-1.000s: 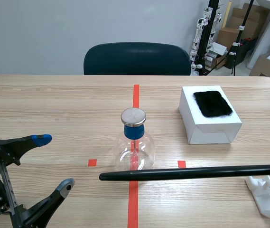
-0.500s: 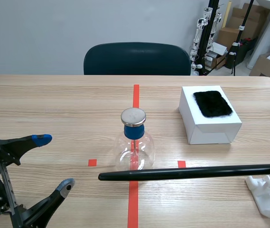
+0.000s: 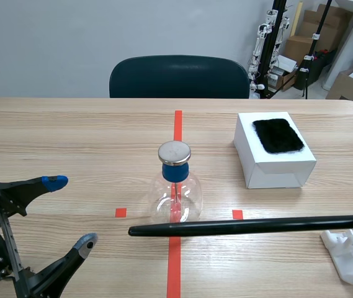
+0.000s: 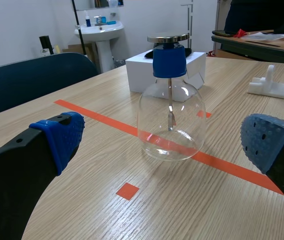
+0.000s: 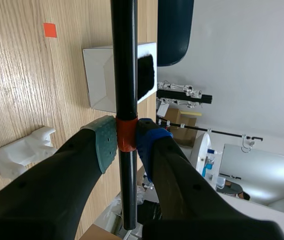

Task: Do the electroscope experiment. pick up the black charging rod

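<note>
The long black charging rod (image 3: pixel 244 225) hangs level above the table's near part, its free tip just in front of the electroscope flask (image 3: pixel 175 186). The right gripper (image 5: pixel 126 140) is shut on the rod (image 5: pixel 124 60) at its orange-red band; in the scene view that gripper sits at the right edge, mostly cut off. The flask is clear glass with a blue stopper and a metal disc on top (image 4: pixel 169 95). My left gripper (image 3: pixel 71 211) stands open at the near left, its blue pads (image 4: pixel 62 137) wide apart and the flask ahead of them.
A white box (image 3: pixel 274 162) with a black fur pad (image 3: pixel 278 135) on top stands at the right. A white plastic rod stand (image 3: pixel 350 251) lies near the right front edge. A dark chair (image 3: pixel 179 77) is behind the table.
</note>
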